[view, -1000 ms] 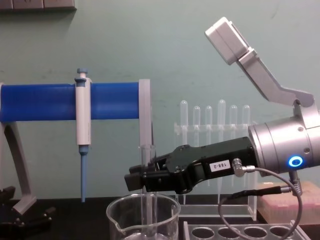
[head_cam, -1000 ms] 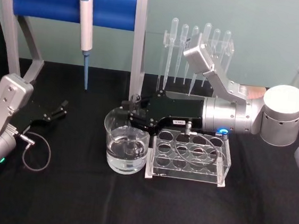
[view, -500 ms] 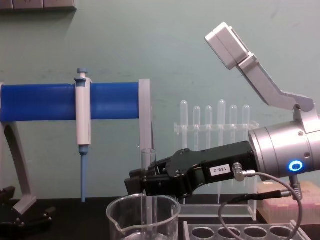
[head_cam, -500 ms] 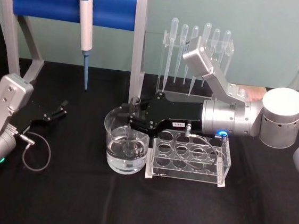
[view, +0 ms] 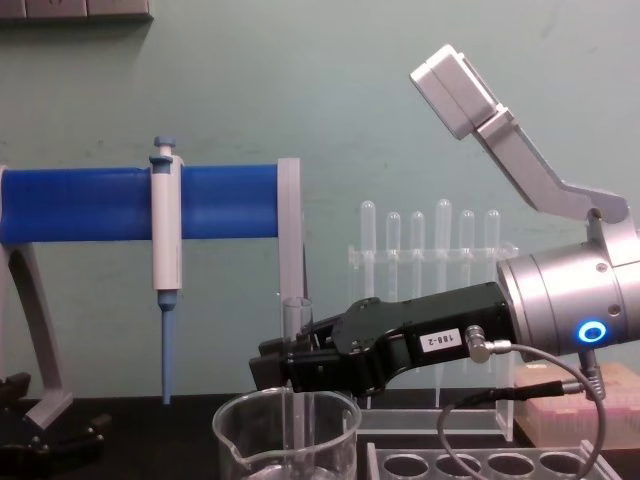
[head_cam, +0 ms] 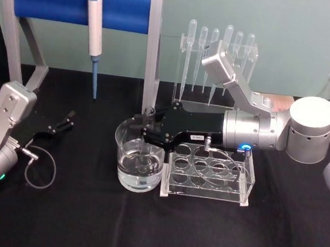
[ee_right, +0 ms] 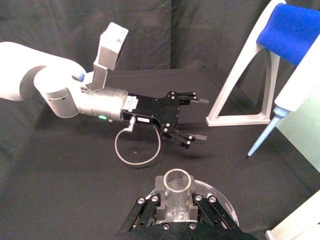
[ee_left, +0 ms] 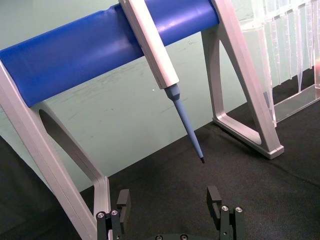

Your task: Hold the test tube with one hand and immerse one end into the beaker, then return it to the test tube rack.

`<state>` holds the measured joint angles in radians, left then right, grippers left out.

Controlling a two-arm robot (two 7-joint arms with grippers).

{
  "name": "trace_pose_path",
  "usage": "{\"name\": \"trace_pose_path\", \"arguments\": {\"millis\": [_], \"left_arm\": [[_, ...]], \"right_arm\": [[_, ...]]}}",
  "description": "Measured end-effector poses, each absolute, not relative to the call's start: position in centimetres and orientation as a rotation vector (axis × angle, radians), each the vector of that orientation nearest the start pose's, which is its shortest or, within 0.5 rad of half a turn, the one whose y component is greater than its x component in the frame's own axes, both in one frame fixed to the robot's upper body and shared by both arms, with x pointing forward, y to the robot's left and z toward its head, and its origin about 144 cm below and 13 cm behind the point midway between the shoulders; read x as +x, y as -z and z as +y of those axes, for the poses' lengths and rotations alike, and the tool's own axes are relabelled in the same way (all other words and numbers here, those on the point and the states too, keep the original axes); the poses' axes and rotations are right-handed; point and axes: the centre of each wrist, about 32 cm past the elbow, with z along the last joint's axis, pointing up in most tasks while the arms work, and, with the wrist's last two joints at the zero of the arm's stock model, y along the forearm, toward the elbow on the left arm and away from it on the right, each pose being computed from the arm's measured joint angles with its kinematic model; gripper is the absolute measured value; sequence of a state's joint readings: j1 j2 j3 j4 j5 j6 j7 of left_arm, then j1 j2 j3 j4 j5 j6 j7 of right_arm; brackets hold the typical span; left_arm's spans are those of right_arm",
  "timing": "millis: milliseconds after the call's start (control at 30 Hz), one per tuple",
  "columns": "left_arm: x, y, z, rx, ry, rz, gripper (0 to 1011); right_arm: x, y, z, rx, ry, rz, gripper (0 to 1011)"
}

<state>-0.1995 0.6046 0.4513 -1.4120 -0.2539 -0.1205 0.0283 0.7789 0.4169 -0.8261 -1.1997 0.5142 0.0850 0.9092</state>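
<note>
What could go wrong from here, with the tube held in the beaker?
1. The right tool grips the tube upright, its lower end down inside the beaker. Pushing lower might knock glass on glass.
2. The rack stands close beside the beaker. Swinging sideways before lifting could catch the rim and tip the water.
The left tool lies parked at the left.

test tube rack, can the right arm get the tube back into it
Probably yes: the right pincer holds the test tube upright in the beaker, and the rack stands just beside it, holes facing up.
</note>
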Motion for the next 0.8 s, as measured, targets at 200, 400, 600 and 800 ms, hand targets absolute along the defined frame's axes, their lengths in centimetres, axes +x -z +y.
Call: {"name": "trace_pose_path", "arguments": {"millis": [200,400,600,800], "left_arm": [[48.86,-113.98,30.97,0.304,-1.248,-0.285,1000],[48.86,-113.98,30.97,0.305,-1.248,-0.285,1000],[48.86,-113.98,30.97,0.305,-1.248,-0.285,1000],[48.86,-113.98,30.97,0.304,-1.248,-0.285,1000]], "right_arm": [[60.70,-125.16,-19.12,-0.274,0.173,-0.091,226],[60.70,-125.17,-19.11,-0.273,0.173,-0.090,226],[60.71,-125.18,-19.12,-0.273,0.173,-0.091,226],[60.71,-125.18,-19.12,-0.273,0.173,-0.091,226]]}}
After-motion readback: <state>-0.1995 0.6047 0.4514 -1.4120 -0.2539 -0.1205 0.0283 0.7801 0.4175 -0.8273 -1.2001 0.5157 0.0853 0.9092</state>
